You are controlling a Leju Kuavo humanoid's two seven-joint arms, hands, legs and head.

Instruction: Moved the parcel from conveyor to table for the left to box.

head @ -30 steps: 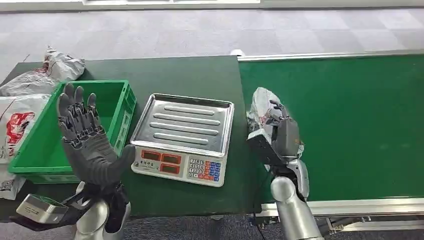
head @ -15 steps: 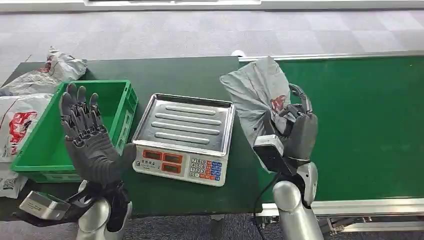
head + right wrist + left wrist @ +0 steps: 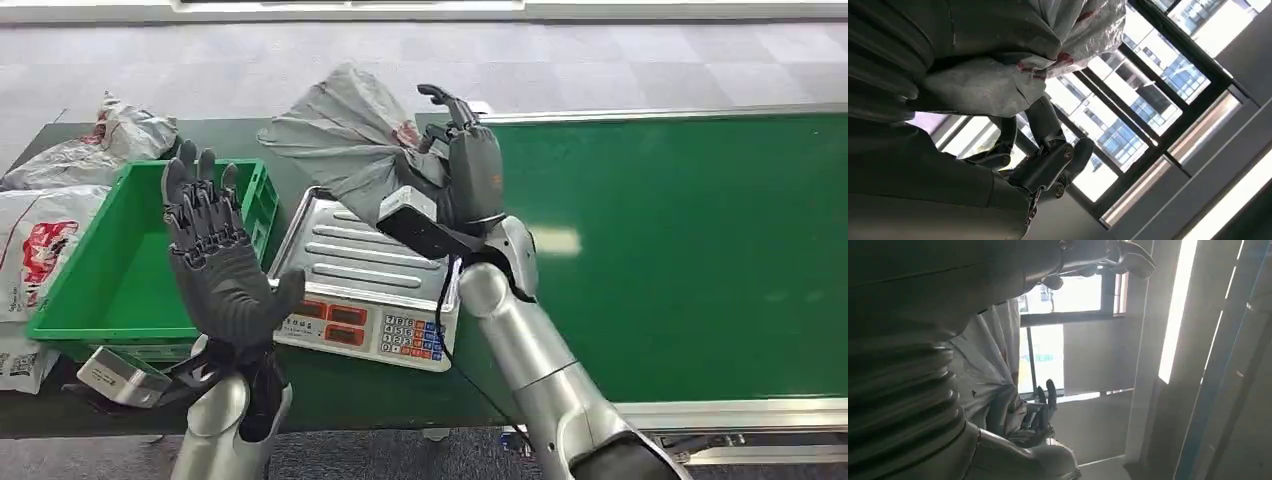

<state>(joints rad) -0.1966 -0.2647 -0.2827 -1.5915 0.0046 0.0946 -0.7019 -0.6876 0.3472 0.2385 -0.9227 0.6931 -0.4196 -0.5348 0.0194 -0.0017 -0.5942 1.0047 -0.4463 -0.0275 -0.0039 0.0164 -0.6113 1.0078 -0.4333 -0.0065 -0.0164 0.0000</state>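
Grey carpet is running behind the dark green desk [image 3: 380,140], and we are holding the parcel [image 3: 345,140], a grey plastic mailer, in our right hand [image 3: 470,175], its fingers [image 3: 445,100] clamped on the bag's edge above the far end of the scale [image 3: 365,285]. Our left hand [image 3: 220,265] is raised palm-forward with fingers spread, holding nothing, just in front of the green box [image 3: 130,270]. From the right wrist we are seeing the bag [image 3: 998,75] bunched against windows, which the head view is missing. A second ago the parcel was lying on the conveyor [image 3: 690,250]; now it is hanging over the desk.
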